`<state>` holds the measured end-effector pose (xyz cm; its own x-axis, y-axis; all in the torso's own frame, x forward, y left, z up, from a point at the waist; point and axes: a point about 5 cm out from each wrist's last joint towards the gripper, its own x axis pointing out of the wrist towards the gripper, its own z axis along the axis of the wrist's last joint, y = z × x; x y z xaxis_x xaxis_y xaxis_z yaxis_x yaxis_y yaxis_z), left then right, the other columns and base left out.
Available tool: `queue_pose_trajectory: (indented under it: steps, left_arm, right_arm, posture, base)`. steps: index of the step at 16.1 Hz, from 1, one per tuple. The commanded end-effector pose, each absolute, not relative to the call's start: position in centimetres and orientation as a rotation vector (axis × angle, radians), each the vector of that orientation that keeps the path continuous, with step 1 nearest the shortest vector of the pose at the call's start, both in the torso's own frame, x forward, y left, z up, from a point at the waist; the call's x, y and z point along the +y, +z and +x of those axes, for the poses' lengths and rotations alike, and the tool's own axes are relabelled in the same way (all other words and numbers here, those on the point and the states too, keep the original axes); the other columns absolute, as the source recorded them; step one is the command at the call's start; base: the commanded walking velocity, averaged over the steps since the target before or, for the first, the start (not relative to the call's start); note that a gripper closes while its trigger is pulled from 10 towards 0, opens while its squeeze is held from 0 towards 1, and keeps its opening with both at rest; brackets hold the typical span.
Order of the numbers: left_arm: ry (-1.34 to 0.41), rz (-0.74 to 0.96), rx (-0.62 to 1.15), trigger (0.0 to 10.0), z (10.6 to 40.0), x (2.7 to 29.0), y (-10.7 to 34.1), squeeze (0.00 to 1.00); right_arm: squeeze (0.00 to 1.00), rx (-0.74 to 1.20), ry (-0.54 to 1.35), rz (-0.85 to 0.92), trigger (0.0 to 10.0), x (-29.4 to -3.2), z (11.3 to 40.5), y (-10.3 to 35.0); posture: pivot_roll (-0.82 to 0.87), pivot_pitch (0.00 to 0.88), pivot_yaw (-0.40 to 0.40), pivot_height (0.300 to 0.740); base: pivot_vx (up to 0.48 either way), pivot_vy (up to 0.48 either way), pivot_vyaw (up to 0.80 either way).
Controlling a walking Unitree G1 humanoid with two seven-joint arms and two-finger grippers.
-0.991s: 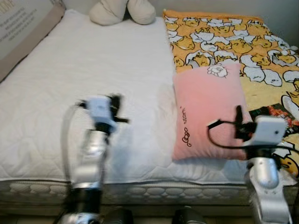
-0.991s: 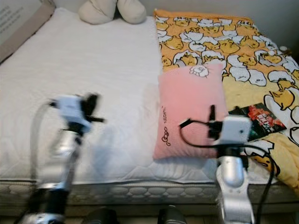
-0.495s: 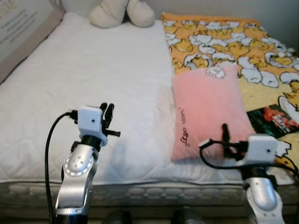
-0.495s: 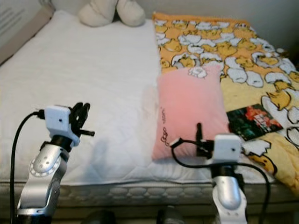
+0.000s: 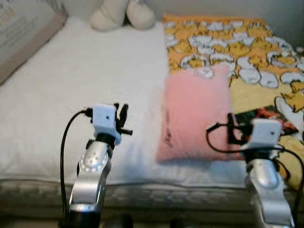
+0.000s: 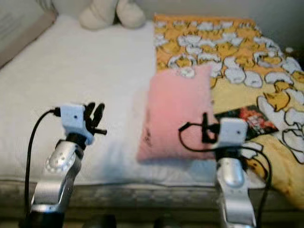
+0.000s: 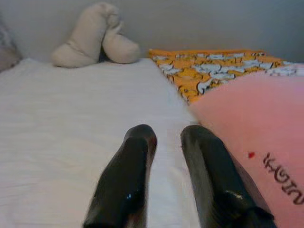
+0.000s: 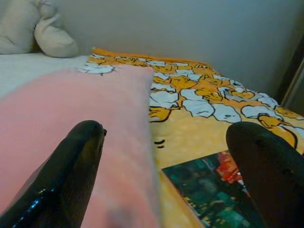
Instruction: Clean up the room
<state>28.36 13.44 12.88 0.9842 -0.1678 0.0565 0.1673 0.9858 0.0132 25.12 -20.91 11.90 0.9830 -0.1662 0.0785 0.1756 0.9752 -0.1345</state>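
A pink pillow point(image 5: 194, 114) with dark lettering lies on the bed, half on the white mattress point(image 5: 71, 90) and half on a yellow duck-print blanket point(image 5: 223, 42). My right gripper point(image 8: 168, 130) is open above the pillow's near right corner. One finger point(image 8: 71, 161) is over the pillow point(image 8: 71, 99), the other over a dark printed packet point(image 8: 209, 190). My left gripper point(image 7: 168, 137) hovers over the mattress just left of the pillow point(image 7: 256, 123). Its fingers point(image 7: 128, 175) are close together with nothing between them. Both arms are raised at the bed's near edge.
A cream plush toy point(image 5: 121, 14) rests at the head of the bed against the wall. A large cushion point(image 5: 23, 33) leans along the far left side. The dark packet point(image 5: 266, 116) lies on the blanket right of the pillow. The mattress front edge point(image 5: 156, 192) runs below the arms.
The view has shifted and blurred. My left gripper has come closer to the pillow's left side. My right gripper has moved a little over the pillow's near right corner.
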Motion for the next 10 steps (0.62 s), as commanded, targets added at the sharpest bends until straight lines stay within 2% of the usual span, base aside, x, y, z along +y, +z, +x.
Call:
queue_pose_trajectory:
  steps: [1,4,8,9,10]
  left_arm:
    - [-0.142,0.013,-0.03,10.0,28.5,14.2,12.5,1.0]
    - [-0.142,-0.003,-0.032,10.0,28.7,14.1,12.6,1.0]
    - [-0.141,0.0,-0.047,10.0,29.3,14.1,13.0,1.0]
    - [-0.139,0.002,-0.048,10.0,29.5,14.2,13.1,1.0]
    - [-0.147,0.004,-0.05,10.0,29.7,14.2,13.2,1.0]
  right_arm:
    - [0.0,-0.052,-0.158,-0.127,10.0,-20.4,25.4,11.6]
    - [0.0,-0.052,-0.153,-0.128,10.0,-20.2,25.7,11.6]
    - [0.0,-0.064,-0.15,-0.129,10.0,-20.3,26.3,12.0]
    - [0.0,-0.067,-0.152,-0.131,10.0,-20.3,26.4,12.1]
    - [0.0,-0.068,-0.153,-0.132,10.0,-20.4,26.4,12.2]
  posture:
    - [-0.06,0.0,0.011,0.695]
    - [-0.07,0.0,0.012,0.695]
    - [-0.07,0.0,0.015,0.695]
    - [-0.06,0.0,0.015,0.695]
    - [-0.06,0.0,0.015,0.695]
  base:
    - [0.0,-0.469,0.0]
    - [0.0,-0.45,0.0]
    - [0.279,-0.382,0.0]
    - [0.39,-0.24,0.0]
    - [0.0,0.0,0.0]
